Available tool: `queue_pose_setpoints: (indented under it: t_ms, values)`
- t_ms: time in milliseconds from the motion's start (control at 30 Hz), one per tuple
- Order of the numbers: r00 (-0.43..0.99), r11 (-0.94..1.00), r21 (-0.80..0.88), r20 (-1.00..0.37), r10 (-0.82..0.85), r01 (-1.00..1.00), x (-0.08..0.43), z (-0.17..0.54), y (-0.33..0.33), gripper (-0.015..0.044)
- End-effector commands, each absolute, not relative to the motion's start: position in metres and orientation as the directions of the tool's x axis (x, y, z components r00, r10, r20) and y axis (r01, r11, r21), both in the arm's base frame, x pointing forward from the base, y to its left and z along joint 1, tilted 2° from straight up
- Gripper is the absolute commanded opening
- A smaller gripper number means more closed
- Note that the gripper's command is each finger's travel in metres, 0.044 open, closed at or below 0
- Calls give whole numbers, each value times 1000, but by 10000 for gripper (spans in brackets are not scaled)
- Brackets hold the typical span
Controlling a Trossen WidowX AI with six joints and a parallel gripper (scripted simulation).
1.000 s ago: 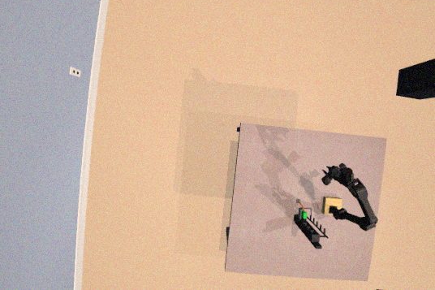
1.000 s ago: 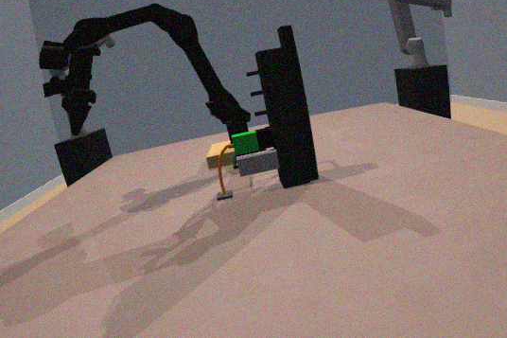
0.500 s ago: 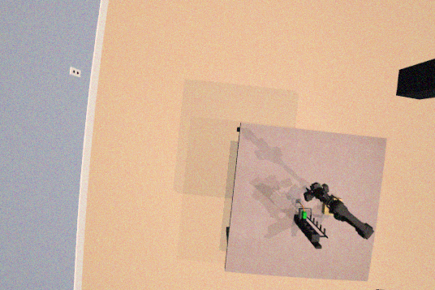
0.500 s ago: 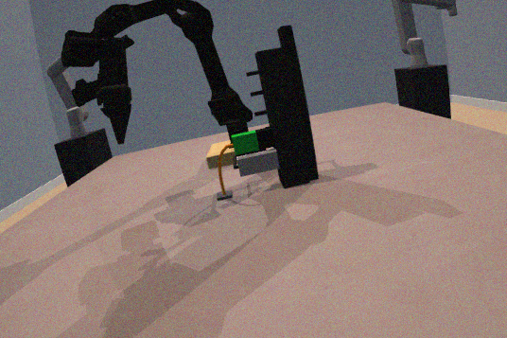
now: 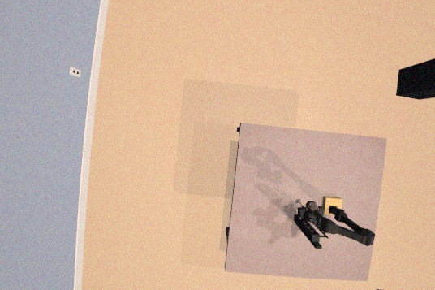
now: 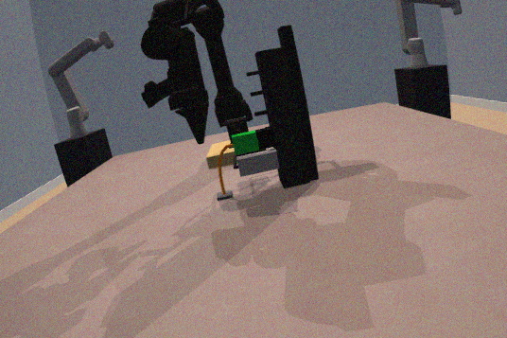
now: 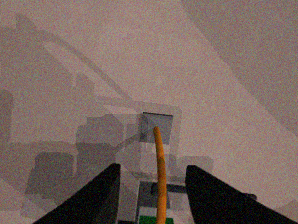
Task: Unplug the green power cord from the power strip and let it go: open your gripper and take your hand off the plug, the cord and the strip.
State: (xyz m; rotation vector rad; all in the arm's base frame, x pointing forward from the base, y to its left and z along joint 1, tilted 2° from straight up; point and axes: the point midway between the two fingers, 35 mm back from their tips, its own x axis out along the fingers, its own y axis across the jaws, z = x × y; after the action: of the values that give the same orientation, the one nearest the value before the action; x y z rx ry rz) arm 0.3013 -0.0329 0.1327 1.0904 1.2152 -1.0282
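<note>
In the exterior view the gripper (image 6: 198, 134) is hanging tip-down at about 10 o'clock from the green plug (image 6: 245, 142), near it but not touching. The plug is sitting seated in the black power strip (image 6: 288, 109) (standing upright on edge), w/ a grey block (image 6: 257, 162) just under it. An orange cord (image 6: 221, 172) is curving down from the plug's left side to a small grey end piece (image 6: 225, 196) resting on the table (image 6: 378, 241). In the wrist view the two dark fingers are standing partly apart — the cord (image 7: 160, 175) is running up between them at 12 o'clock, nothing clamped — and they're holding nothing.
</note>
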Motion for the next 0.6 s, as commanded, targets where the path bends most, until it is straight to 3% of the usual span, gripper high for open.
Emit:
queue_pose_setpoints:
  t_ms: [0,567]
  values:
    - [52,121,49,-998,-25,991,288,127,-5,160]
    - [52,121,49,-998,-23,991,288,126,9,160]
